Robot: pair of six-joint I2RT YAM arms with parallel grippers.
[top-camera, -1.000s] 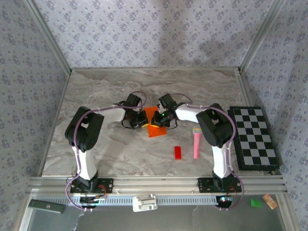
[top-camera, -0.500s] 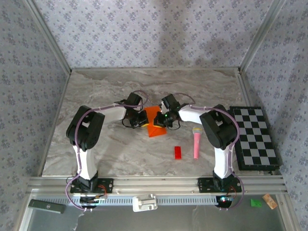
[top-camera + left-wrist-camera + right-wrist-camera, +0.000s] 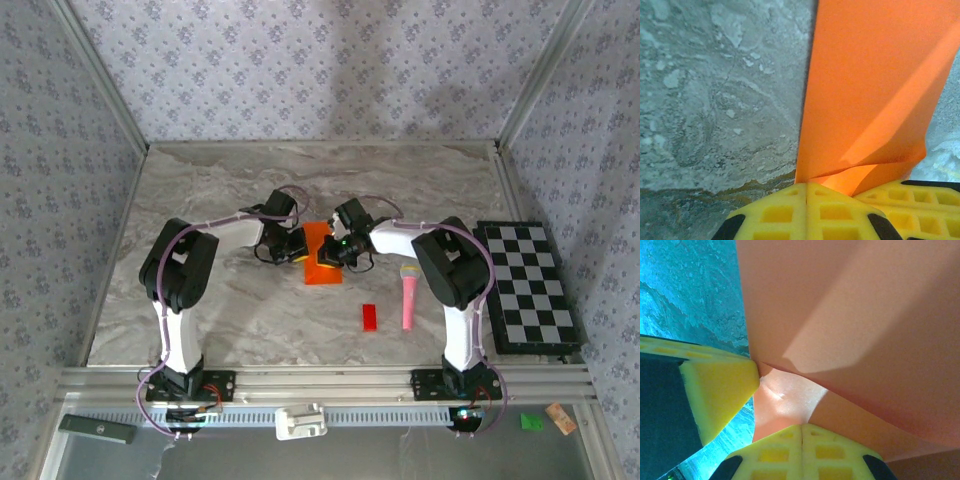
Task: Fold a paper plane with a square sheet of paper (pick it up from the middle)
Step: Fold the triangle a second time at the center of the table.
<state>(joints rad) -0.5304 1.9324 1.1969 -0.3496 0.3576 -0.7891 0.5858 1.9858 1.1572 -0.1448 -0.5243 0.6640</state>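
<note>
The left arm point(image 3: 183, 268) and right arm point(image 3: 452, 265) have white links between bulky black joint housings. Thin lilac cables point(image 3: 141, 392) loop alongside, down to black bases point(image 3: 180, 383). The left pincer point(image 3: 806, 187) and right pincer point(image 3: 801, 427) have yellow fingers with square waffle recesses and black insets. A green light point(image 3: 342, 241) glows near the frame's centre.

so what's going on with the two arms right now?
Both arms meet on the orange sheet of paper. The left gripper and the right gripper are each shut on it, pinching it from opposite sides, and the paper buckles between them. It is creased, but no plane yet. The red block, pink microphone and checkerboard lie off to the right, apart from both grippers.
</note>
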